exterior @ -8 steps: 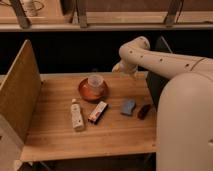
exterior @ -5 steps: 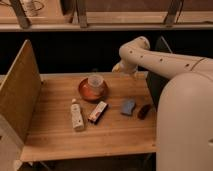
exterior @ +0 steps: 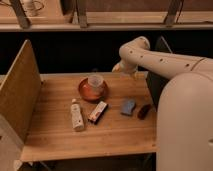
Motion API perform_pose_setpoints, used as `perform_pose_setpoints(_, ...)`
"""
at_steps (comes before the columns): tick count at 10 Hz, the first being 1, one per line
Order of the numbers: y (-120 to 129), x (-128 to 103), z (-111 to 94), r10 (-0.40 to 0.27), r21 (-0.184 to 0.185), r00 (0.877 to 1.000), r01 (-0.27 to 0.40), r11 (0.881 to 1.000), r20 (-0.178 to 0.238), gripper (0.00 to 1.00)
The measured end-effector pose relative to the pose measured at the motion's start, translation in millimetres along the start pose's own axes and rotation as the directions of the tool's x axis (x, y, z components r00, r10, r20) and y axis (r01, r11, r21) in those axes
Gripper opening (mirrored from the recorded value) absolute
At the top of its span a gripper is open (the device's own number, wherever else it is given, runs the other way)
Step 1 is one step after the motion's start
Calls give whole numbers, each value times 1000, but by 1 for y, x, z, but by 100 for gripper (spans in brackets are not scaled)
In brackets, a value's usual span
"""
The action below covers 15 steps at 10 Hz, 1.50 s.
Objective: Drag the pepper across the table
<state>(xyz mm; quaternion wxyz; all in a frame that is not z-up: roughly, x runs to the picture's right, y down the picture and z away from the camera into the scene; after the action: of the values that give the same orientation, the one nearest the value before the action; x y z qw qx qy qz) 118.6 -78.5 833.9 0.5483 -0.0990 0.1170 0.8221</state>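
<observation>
The gripper (exterior: 119, 67) hangs at about one o'clock over the far edge of the table (exterior: 115, 136), and it is open. The pepper (exterior: 144, 111) lies at four o'clock near the right edge, just beside the blue block (exterior: 128, 107). It looks light, stiff and perhaps slippery, so pinching across its narrow middle seems best.

The table (exterior: 60, 135) carries plate (exterior: 84, 94), bottle (exterior: 76, 116), box (exterior: 98, 111), block (exterior: 128, 107), pepper (exterior: 144, 111); claw (exterior: 119, 66) near far edge.
</observation>
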Motion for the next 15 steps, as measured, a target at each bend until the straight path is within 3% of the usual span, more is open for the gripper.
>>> perform_pose_setpoints(10,-2,1,0,3,1,1000,-3,1000,-1,80)
perform_pose_setpoints(12,-30,11,-7,36,33,999,-36,999,-10,80)
perform_pose_setpoints(15,-97,35,-18,114,123,993,-109,986,-29,80)
